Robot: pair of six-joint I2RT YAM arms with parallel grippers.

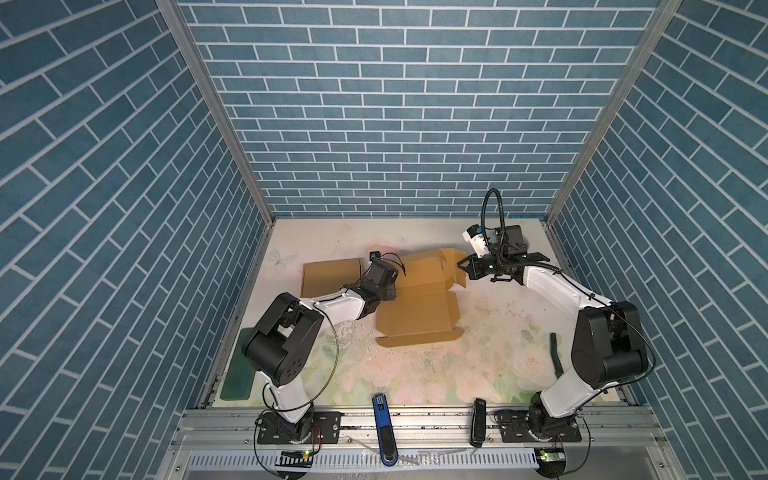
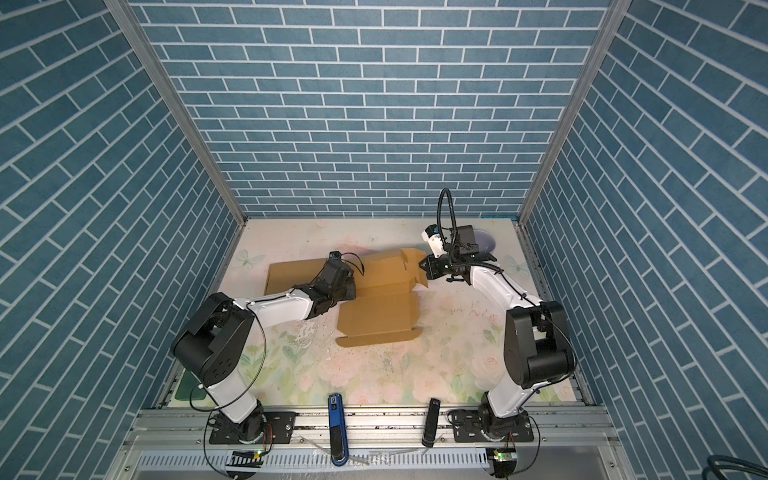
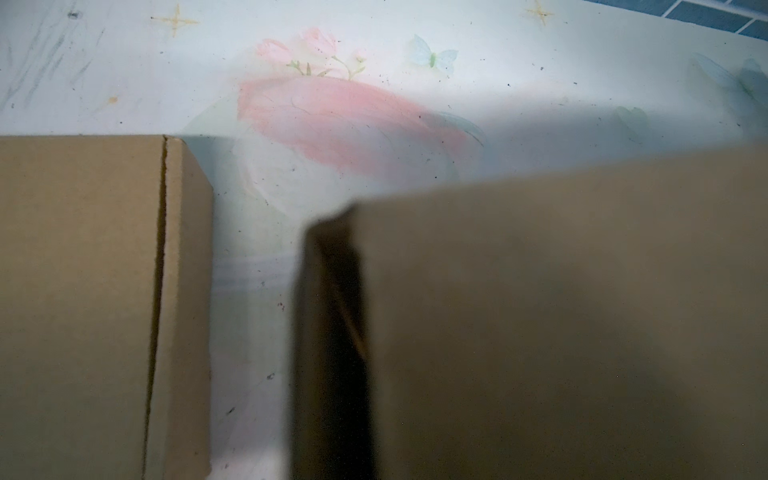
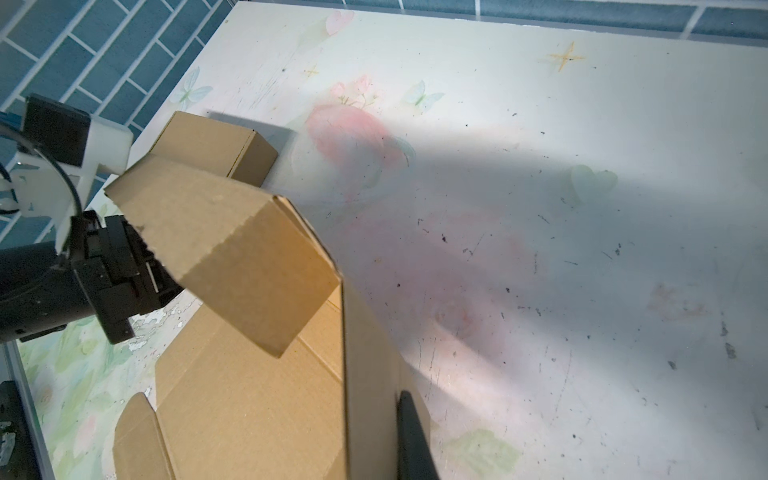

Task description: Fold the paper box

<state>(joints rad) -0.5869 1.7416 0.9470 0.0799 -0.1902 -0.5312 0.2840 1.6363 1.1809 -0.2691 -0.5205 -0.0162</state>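
**A:** Where's the paper box (image 1: 417,318)?

**B:** Mid-frame in both top views. It lies half open on the counter (image 1: 498,340), with its far panel raised and a flap bent over.

**A:** And your end effectors?

**B:** My right end effector (image 1: 462,266) is clamped on the raised panel's right edge, one finger (image 4: 411,436) flat against the cardboard. My left end effector (image 1: 388,291) is closed too, at the box's left edge. Whether it pinches cardboard I cannot tell. A folded box (image 1: 331,276) sits just left of it.
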